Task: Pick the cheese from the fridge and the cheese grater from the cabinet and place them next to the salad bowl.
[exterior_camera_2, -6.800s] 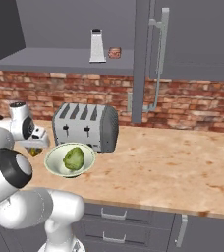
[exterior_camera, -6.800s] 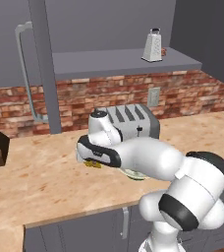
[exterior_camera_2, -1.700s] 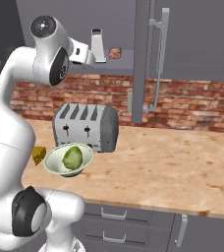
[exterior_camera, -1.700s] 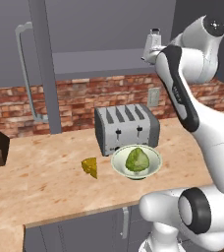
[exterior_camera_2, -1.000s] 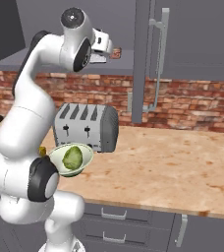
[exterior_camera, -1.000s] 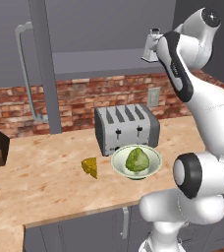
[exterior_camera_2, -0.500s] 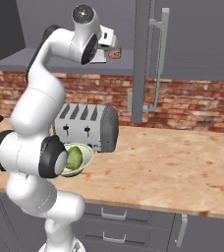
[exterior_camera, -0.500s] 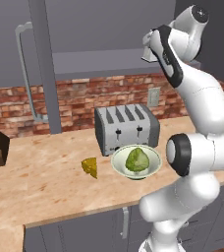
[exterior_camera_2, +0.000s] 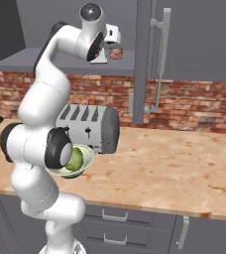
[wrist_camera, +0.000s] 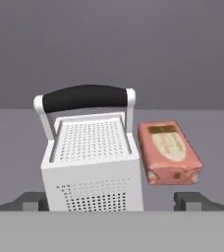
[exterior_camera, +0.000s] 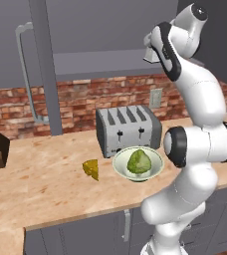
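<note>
Arm raised to the cabinet [exterior_camera_2: 65,62] shelf, jaws at the grater [wrist_camera: 92,167].
The gripper [wrist_camera: 111,201] stands wide open, one tip either side of the upright grater (black loop handle on top); a pink packet [wrist_camera: 169,152] lies just beside it. On the surface [exterior_camera: 41,184], cheese [exterior_camera: 91,168] sits near the bowl [exterior_camera: 138,163], before the toaster [exterior_camera: 128,129].

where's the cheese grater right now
The cheese grater stands upright on the grey cabinet shelf, centred in the hand view between the gripper's open fingertips, with a pink packet beside it.
</note>
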### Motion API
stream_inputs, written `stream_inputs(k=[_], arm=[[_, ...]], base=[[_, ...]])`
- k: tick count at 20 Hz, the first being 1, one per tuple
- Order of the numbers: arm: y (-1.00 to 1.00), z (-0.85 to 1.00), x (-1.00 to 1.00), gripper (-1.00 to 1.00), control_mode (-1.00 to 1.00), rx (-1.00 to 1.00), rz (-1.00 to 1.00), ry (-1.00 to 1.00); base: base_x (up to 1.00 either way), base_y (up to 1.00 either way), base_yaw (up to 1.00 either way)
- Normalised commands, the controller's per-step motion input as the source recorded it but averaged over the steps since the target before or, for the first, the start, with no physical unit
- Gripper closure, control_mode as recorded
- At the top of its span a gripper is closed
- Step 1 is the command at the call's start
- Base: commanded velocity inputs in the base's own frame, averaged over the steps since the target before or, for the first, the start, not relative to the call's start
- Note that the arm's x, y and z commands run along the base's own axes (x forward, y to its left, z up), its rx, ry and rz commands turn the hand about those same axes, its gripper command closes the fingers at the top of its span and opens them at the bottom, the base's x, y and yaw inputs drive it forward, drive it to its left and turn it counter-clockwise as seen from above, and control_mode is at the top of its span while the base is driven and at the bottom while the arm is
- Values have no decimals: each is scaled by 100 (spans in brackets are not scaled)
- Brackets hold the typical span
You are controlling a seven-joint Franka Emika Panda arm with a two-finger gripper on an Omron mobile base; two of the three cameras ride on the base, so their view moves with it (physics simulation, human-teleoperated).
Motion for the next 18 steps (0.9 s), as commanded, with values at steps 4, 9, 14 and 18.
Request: stream_inputs(k=[4,9,14,18], arm=[[-10,-2,15,-100,-100,-4,3,0],[0,-5,9,-100,-100,-2,0,0],[5,-9,0,-100,-100,0,0,0],[19,-9,2,100,-100,0,0,-1]], base=[[0,0,0],[0,0,0],[0,0,0],[0,0,0]])
